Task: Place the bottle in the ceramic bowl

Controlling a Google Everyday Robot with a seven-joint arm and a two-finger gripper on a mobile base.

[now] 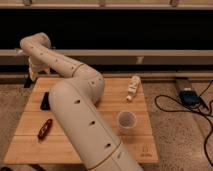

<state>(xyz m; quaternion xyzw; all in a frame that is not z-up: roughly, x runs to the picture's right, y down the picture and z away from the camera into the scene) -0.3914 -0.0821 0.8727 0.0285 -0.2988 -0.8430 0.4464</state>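
- Hanging over the far left corner of the counter (pixel 30 147): pincer (pixel 32 72), at the end of the arm's downturned wrist; it is part open.
- Flat black item (pixel 45 100): lying on the left part of the counter, just beside the arm.
- Small red and dark item (pixel 45 128): lying on the near left of the counter, apart from the black one.
- Arm (pixel 75 105): thick, cream-coloured, rising from the near edge across the middle of the counter, then bending left toward the far corner.
- Clear plastic cup (pixel 126 120): upright, on the right half of the counter, apart from the arm.
- Bottle (pixel 133 88): whitish with a tan band, lying on its side near the far right corner of the counter, beyond the cup and not touching it, well apart from the pincer.
- Dark box (pixel 188 95) with black cables (pixel 167 106): on the floor to the right of the counter.
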